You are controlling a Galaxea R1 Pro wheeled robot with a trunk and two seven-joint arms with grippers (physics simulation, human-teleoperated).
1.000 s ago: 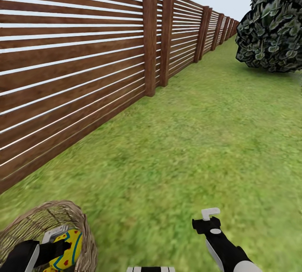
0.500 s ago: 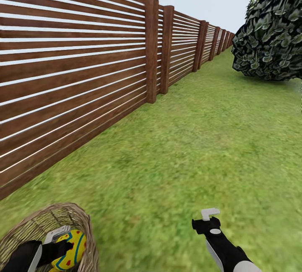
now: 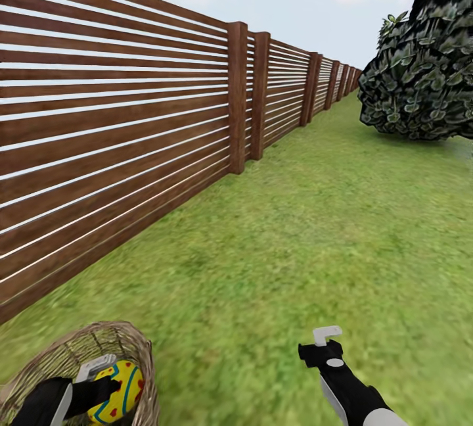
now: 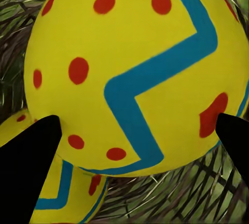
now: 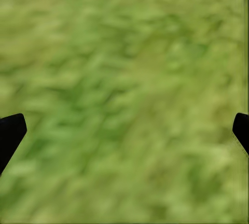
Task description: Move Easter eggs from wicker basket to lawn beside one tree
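at the lower left of the head view the left end effector (image 3: pixel 98 383) reaches into the basket (image 3: pixel 59 354), a tan-brown open-weave wicker tub whose rim curves around the arm. its fingers are closed against an egg (image 3: pixel 121 390) and grip it by its sides, just inside the basket's mouth. the egg is bright yellow with a blue zigzag stripe and red dots. in the left wrist view the same egg (image 4: pixel 135 73) looms large between the two dark fingertips (image 4: pixel 28 162), which press on opposite sides of it; the blue stripe bends in a sharp angle across its face and the red dots scatter on either side. a second egg (image 4: pixel 62 198) of the same pattern peeks from under it, lying lower in the basket, with dark weave (image 4: pixel 176 198) behind.

the right end effector (image 3: pixel 322 344) sits at the lower middle-right of the head view, over bare lawn (image 3: pixel 295 229), holding nothing. in the right wrist view its dark fingertips (image 5: pixel 10 136) stand at the two far edges with blurred green grass (image 5: pixel 124 94) between, so it is spread wide.

a brown slatted fence (image 3: pixel 131 123) runs from the left edge toward the upper middle, and a dark leafy bush (image 3: pixel 420 91) stands at the upper right on the grass.
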